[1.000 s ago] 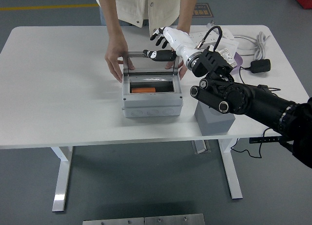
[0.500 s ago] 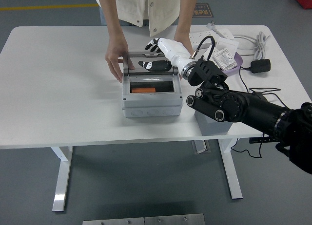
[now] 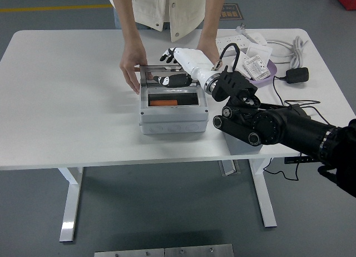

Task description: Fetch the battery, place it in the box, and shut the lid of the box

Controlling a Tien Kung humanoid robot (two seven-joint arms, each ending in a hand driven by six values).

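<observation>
Presently the white bench (image 3: pixel 61 95) is carrying a grey box (image 3: pixel 173 117) near its middle, with a person standing at the far side, one hand (image 3: pixel 132 68) bracing the box's left rear, the other mostly hidden behind the robot's arm. From the right, the black arm is reaching in; its white hand (image 3: pixel 177 68) is lying over the clear lid (image 3: pixel 167 77), fingers (image 3: pixel 168 55) spread and gripping nothing. Left arm is not showing. Battery (image 3: pixel 163 103), orange, is already sitting inside the box.

Lid is looking stiff, light and slick; pressing flat near its free edge is probably working better than pinching.

Compared with a second ago, the hand is sitting lower and further left, and the lid is tilting down further over the opening, not yet latched.
</observation>
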